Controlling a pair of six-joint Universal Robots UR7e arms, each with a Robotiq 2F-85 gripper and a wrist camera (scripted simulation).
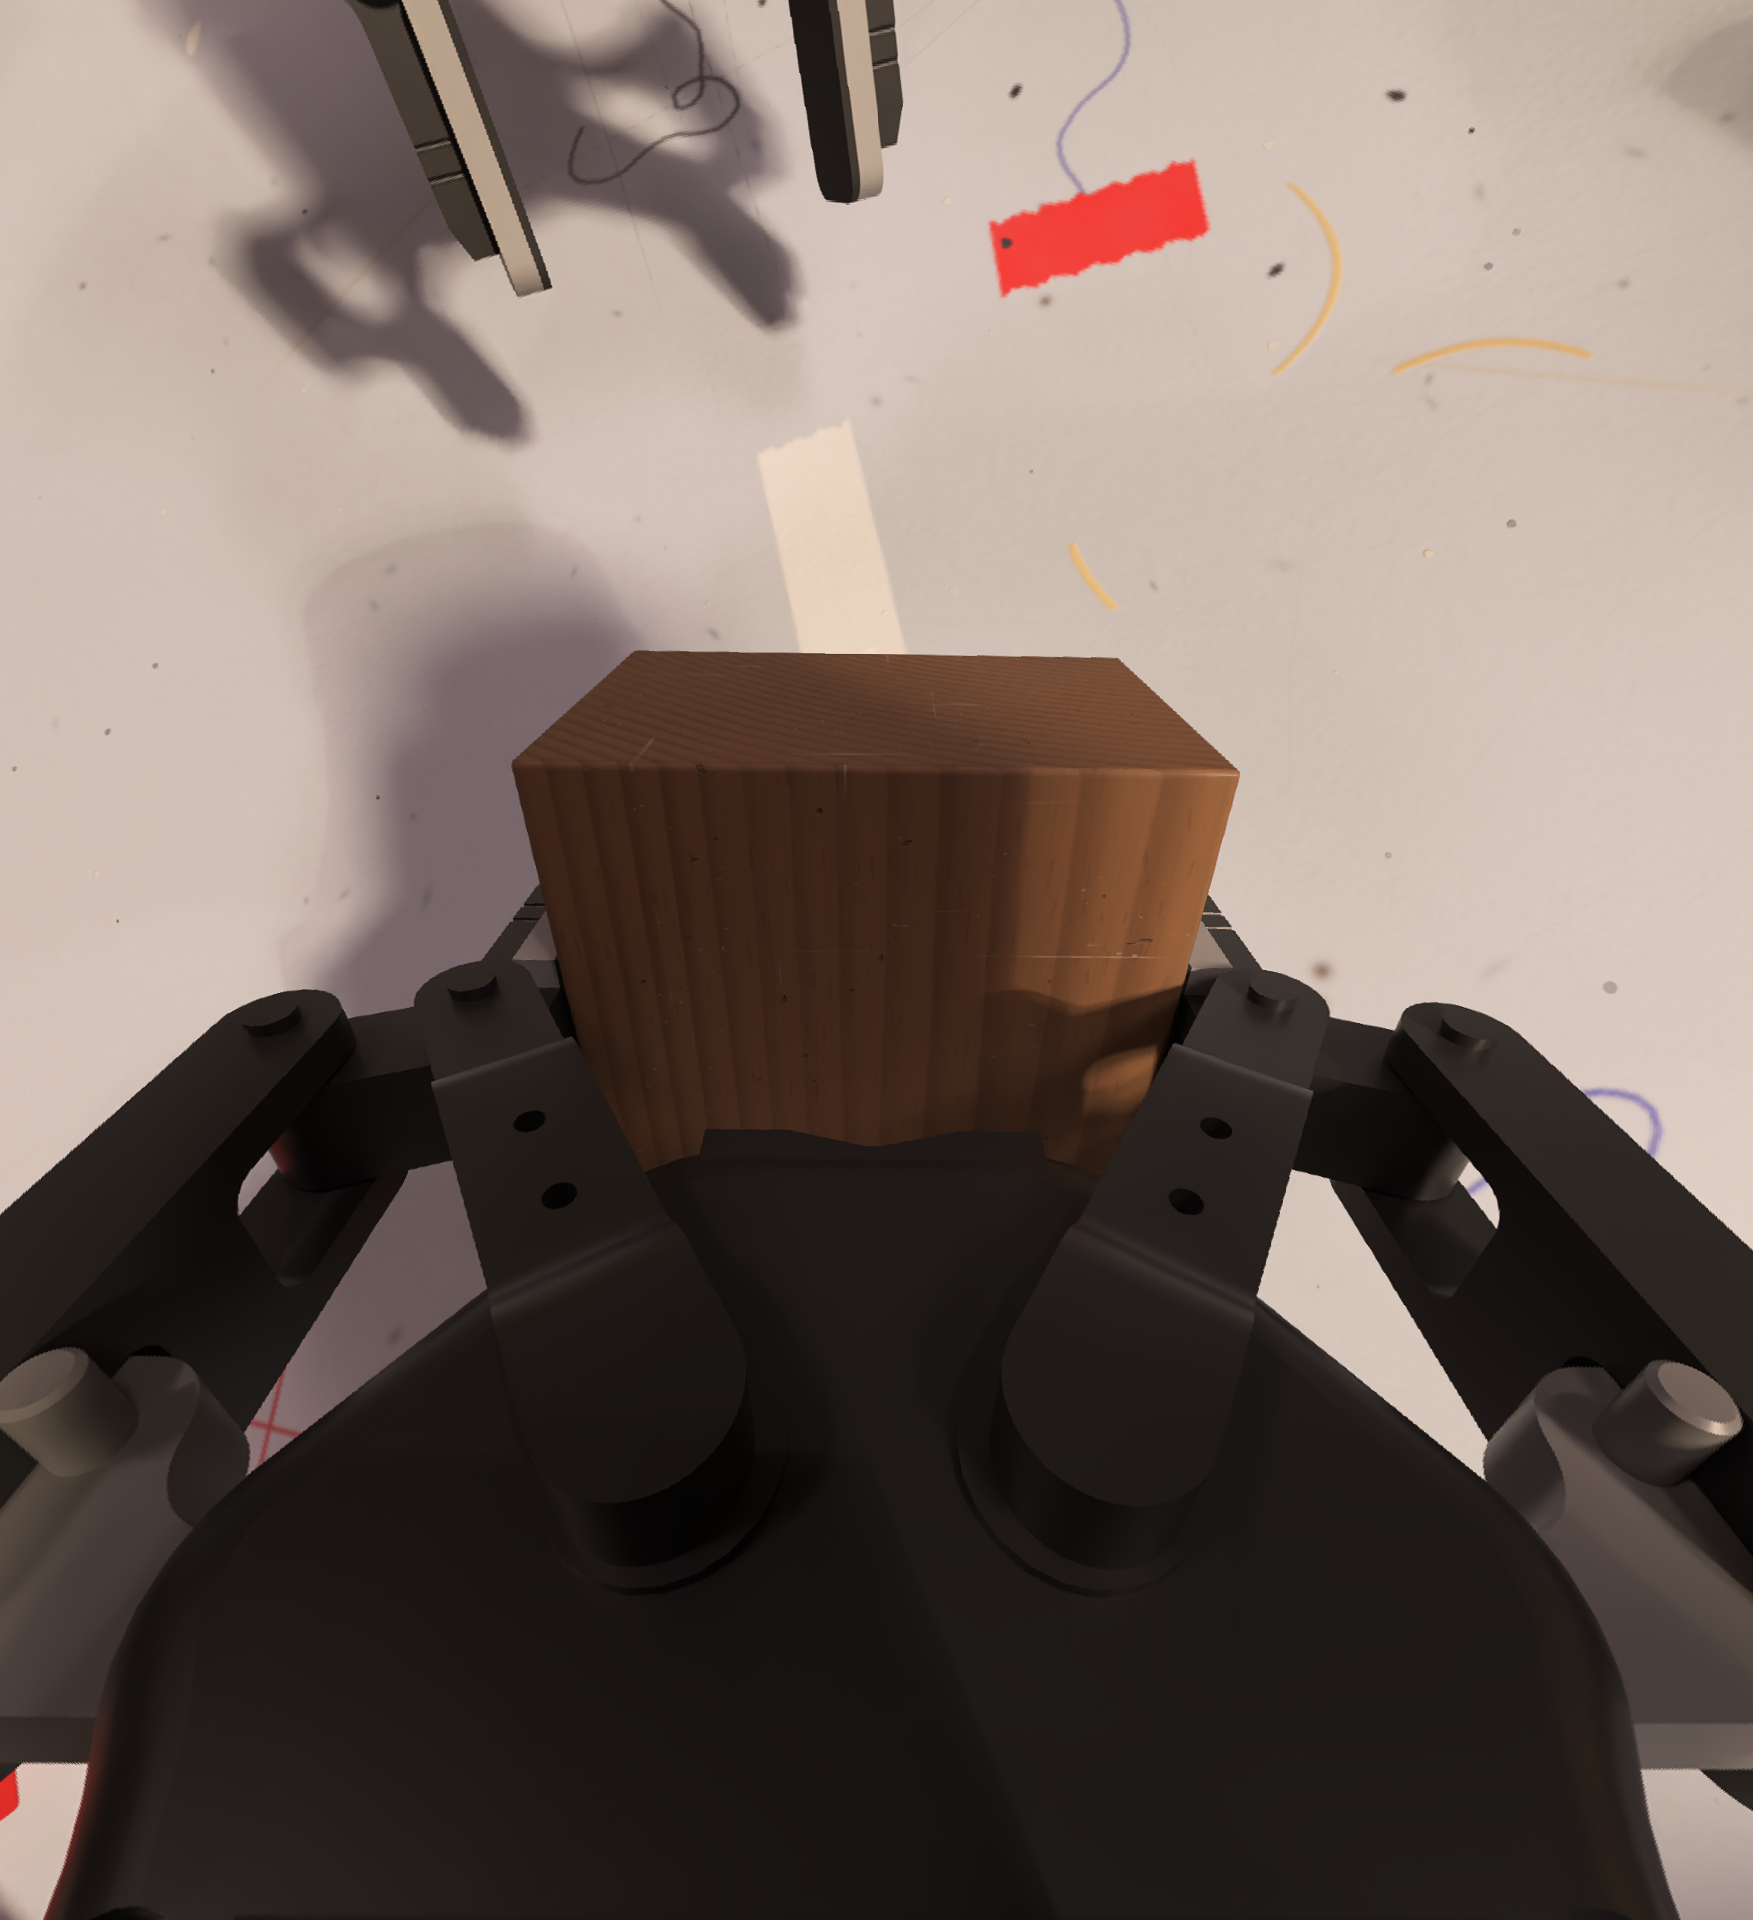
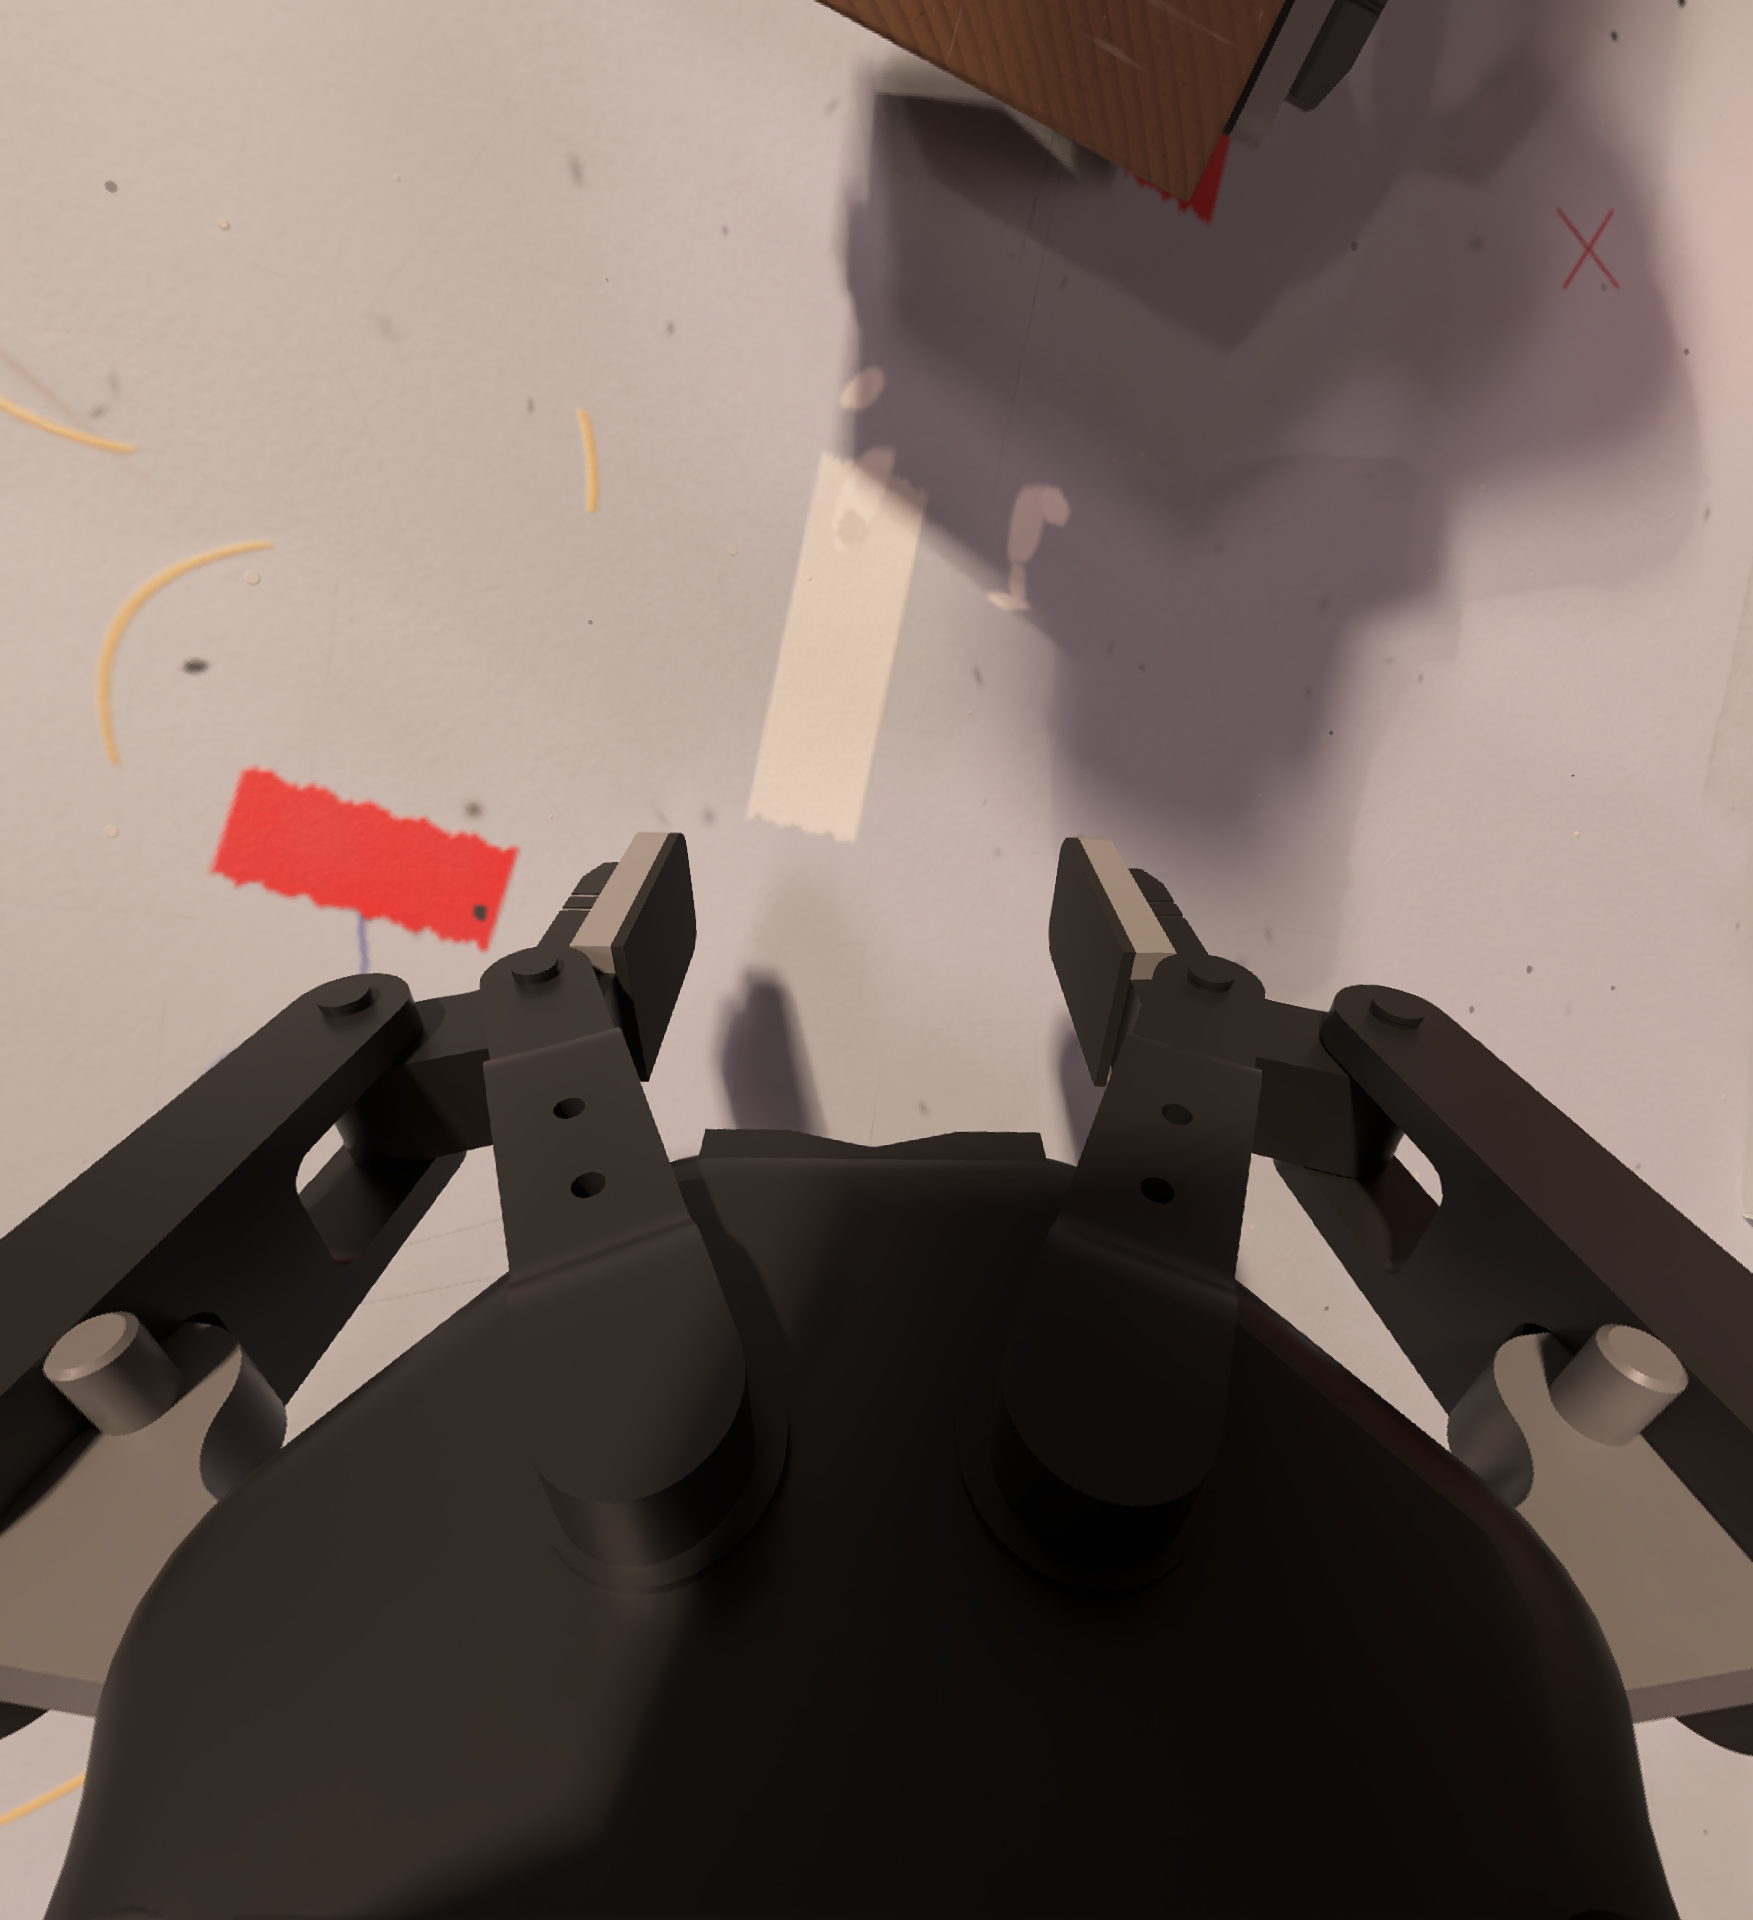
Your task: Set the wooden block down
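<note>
L gripper fingers clamped on wooden block; R gripper fingers wide apart, empty

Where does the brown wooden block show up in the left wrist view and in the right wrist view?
Left wrist view: brown wooden block at centre, clamped in the left gripper.
Right wrist view: only its corner at the top edge, right of centre.
Shared landmark: cream tape strip on the table.
</note>
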